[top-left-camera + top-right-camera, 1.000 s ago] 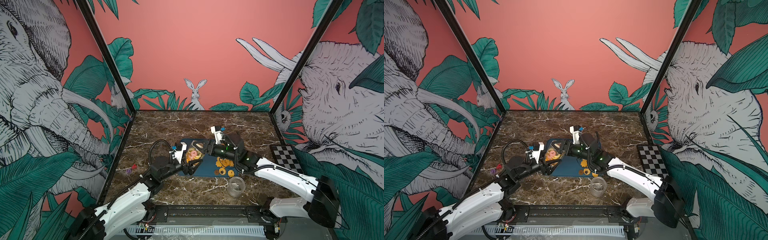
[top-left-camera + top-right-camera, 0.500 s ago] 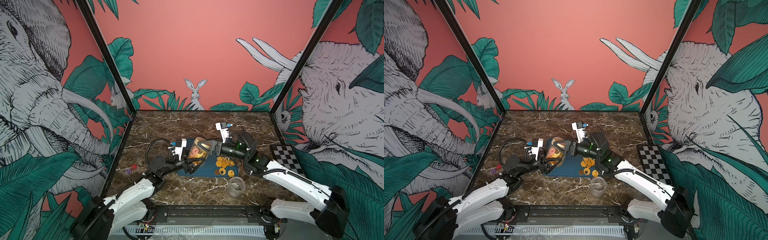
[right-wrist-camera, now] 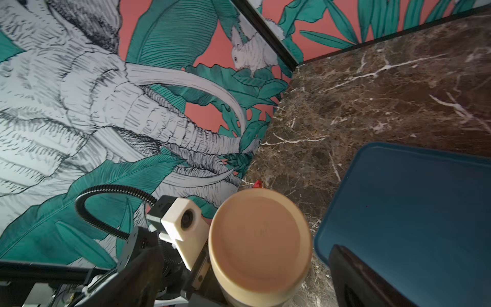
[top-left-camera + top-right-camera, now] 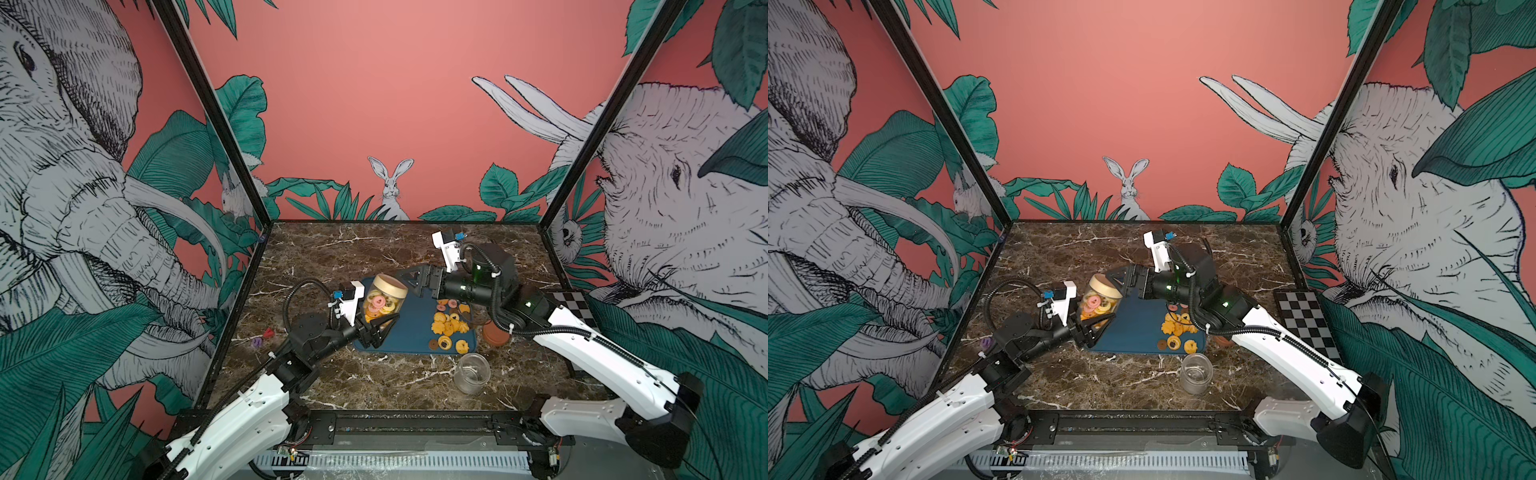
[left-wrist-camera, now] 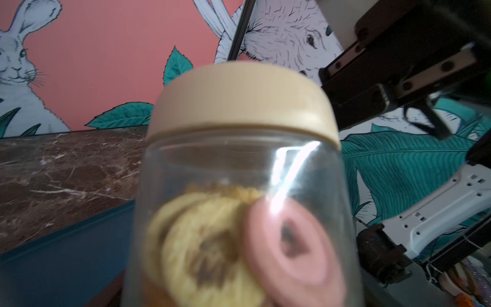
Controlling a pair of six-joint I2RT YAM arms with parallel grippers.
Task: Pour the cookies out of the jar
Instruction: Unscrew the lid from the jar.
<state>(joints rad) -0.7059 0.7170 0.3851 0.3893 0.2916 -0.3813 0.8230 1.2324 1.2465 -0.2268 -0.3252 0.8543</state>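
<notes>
So here's where we're at: the left gripper [image 4: 379,327] is clamped on the lower part of the clear jar [image 4: 381,305]. It's holding the jar over the left end of the blue tray [image 4: 409,334], tipped a little. We can't tell if the bottom touches the tray. The beige lid [image 4: 390,286] is on. Through the plastic, the left wrist view shows yellow ring cookies [image 5: 210,247] and a pink one pressed against the wall.

The right gripper [image 4: 415,282] sits just beside the lid with its jaws spread wide. In the right wrist view the lid [image 3: 259,242] lies between the two dark fingers [image 3: 358,279], with a gap on the tray side, so we're calling it released and holding nothing.

In both top views a loose pile of cookies [image 4: 449,324] lies on the right end of the tray, mostly orange-yellow with a couple of dark ones. An empty clear jar [image 4: 471,372] stands upright on the marble table [image 4: 374,386] just in front of the tray's right corner. A reddish-brown lid [image 4: 495,333] lies on the table right beside the tray, partly under the right arm.
</notes>
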